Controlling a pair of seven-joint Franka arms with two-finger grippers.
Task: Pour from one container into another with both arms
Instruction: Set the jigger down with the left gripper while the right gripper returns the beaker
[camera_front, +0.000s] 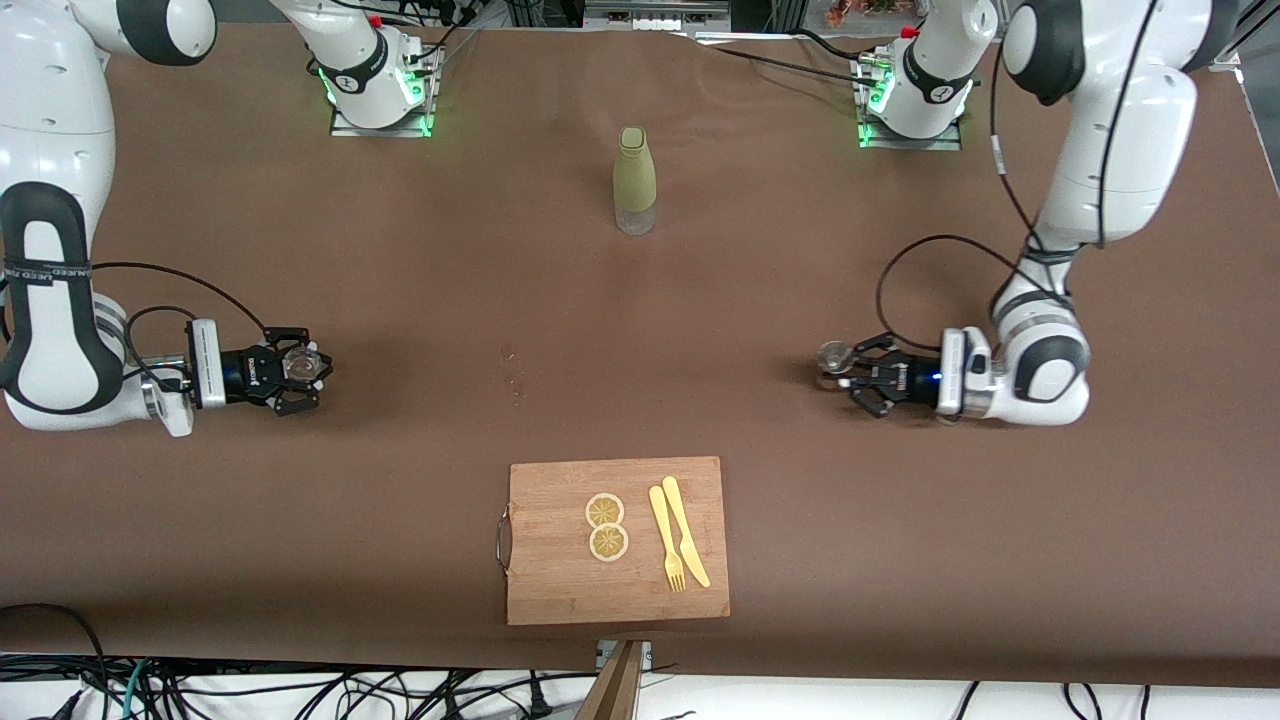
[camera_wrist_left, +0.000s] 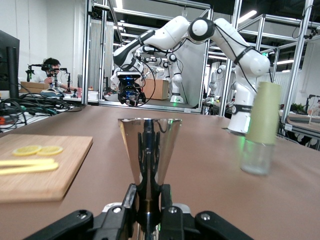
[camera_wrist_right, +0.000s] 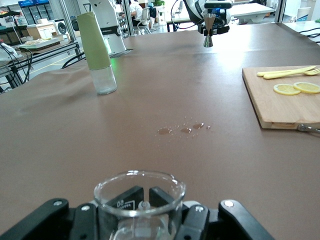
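My left gripper (camera_front: 840, 372) is low over the table toward the left arm's end, shut on the waist of a steel double-cone jigger (camera_front: 834, 354). In the left wrist view the jigger (camera_wrist_left: 150, 147) stands upright between the shut fingers of the left gripper (camera_wrist_left: 150, 200). My right gripper (camera_front: 300, 372) is low over the right arm's end of the table, shut on a small clear glass beaker (camera_front: 302, 362). The right wrist view has the beaker (camera_wrist_right: 140, 192) upright in the right gripper (camera_wrist_right: 145, 212), its mouth open upward. The two containers are far apart.
A bottle (camera_front: 634, 180) with a green sleeve and clear base stands mid-table near the arm bases. A wooden cutting board (camera_front: 560, 585) with two lemon slices (camera_front: 605, 525), a yellow knife and a fork (camera_front: 680, 540) lies near the front camera. Small wet drops (camera_wrist_right: 185, 130) mark the tablecloth's middle.
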